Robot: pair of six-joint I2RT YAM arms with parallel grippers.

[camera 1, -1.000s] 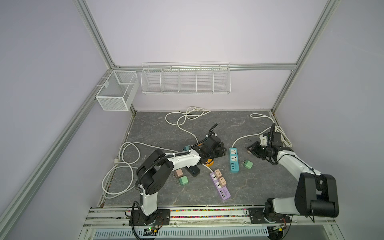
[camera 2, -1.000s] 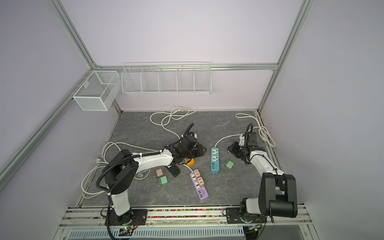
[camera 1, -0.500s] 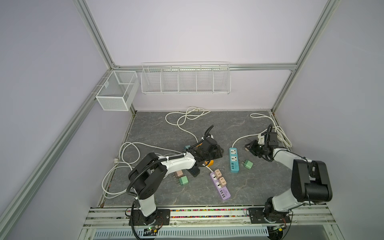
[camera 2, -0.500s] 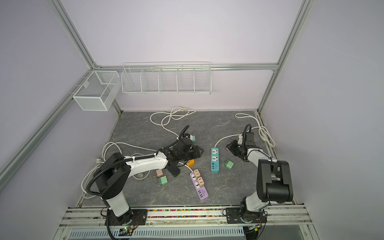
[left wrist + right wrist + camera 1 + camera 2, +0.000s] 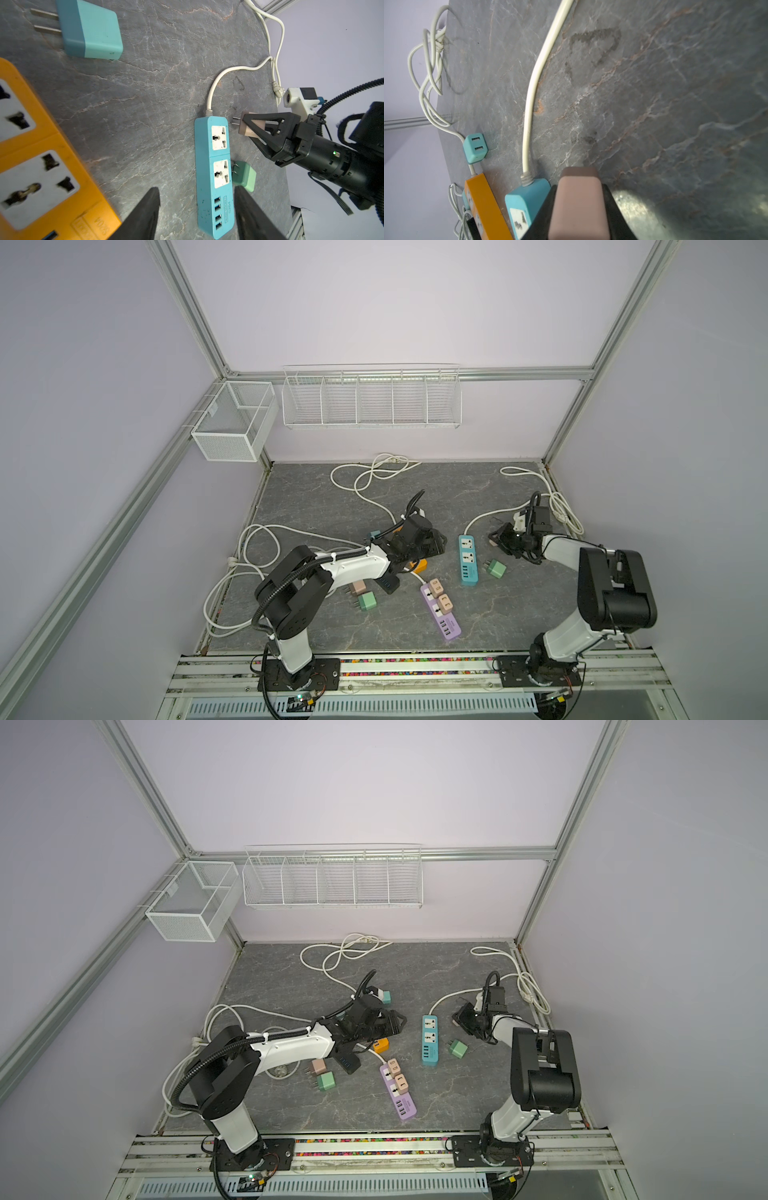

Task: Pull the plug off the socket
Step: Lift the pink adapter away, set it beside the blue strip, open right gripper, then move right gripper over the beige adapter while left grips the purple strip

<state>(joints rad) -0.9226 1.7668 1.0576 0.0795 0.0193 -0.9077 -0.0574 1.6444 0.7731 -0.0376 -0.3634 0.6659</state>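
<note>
Over on the right, pinching the pinkish plug (image 5: 579, 199) in the right tool (image 5: 248, 127), pressed tight on both flanks. Out of the socket already, prongs bare and aimed at the cord end of the teal power strip (image 5: 214, 166). Sitting just beside that strip, apart from it. Hard to say whether lifted off the table (image 5: 145, 104) or resting on it: cannot tell. Showing two bare outlets, face up, on the teal strip, with a white cord (image 5: 214, 87) curling away from its end.

On the left, spread apart at the left tool (image 5: 195, 188), gripping nothing. Hovering low next to the orange power strip (image 5: 41, 166) and pointing across at the teal one.

Lying loose just beside the teal strip, a green plug (image 5: 245, 176), prongs turned toward it. Flat on the table near the orange strip, a teal plug (image 5: 91, 31), prongs free. Nearer the front edge in both top views, a purple power strip (image 5: 440, 608) carrying two pink plugs (image 5: 444, 603) seated side by side.
</note>
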